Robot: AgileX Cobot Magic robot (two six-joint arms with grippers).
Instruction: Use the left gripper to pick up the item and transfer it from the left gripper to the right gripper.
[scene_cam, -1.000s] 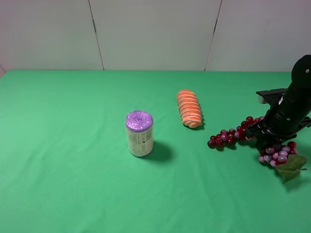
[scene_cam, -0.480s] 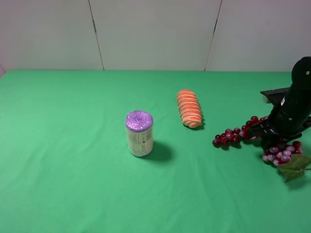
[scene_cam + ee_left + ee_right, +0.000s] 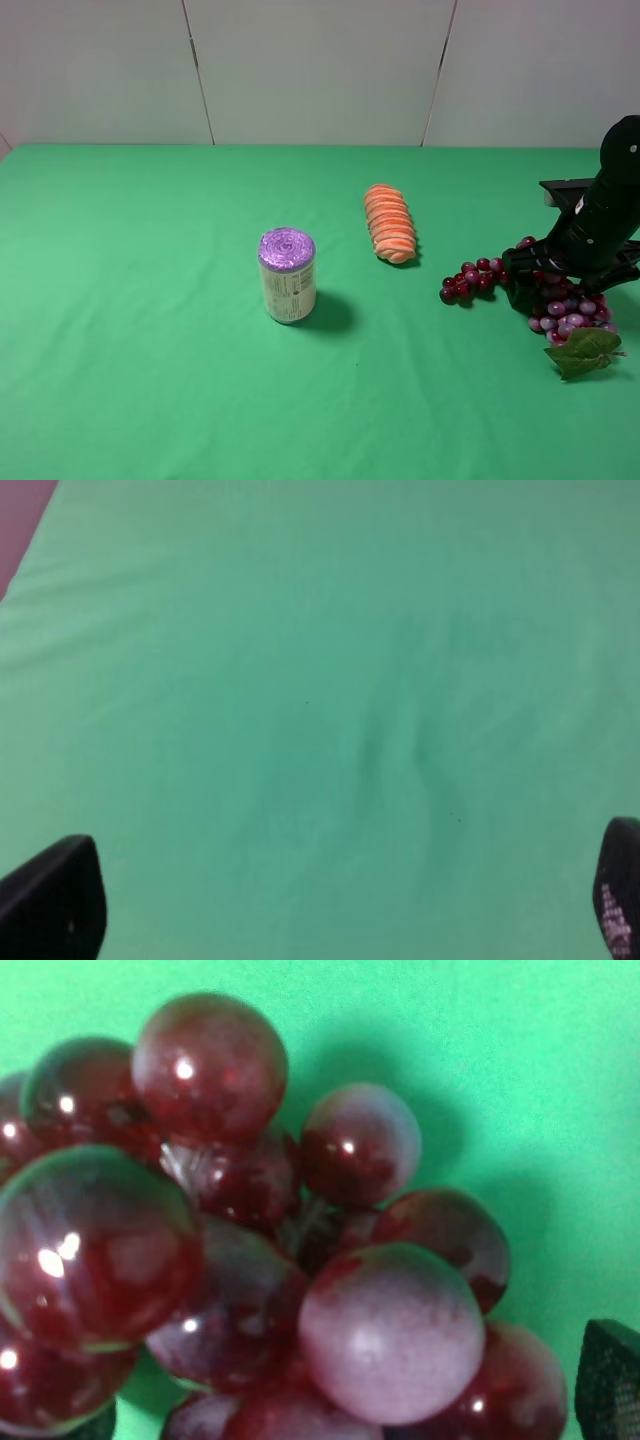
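Note:
The item, a curved bunch of dark red and purple grapes (image 3: 490,272) with a green leaf (image 3: 583,349), lies on the green cloth at the right. My right gripper (image 3: 545,290) is down over the middle of the bunch. In the right wrist view the grapes (image 3: 240,1240) fill the picture and the gripper (image 3: 350,1405) straddles them, with one fingertip (image 3: 612,1378) far out at the edge, so the jaws stand wide apart. My left gripper (image 3: 335,900) is out of the high view. It is open and empty over bare green cloth.
A white can with a purple top (image 3: 287,275) stands left of the middle. An orange ridged bread-like piece (image 3: 389,223) lies behind the middle. The green table (image 3: 150,380) meets a white wall at the back. The grapes lie close to the table's right side.
The right gripper opened wide and let go of the grapes. The bunch now rests on the cloth, and the leaf has shifted left and down.

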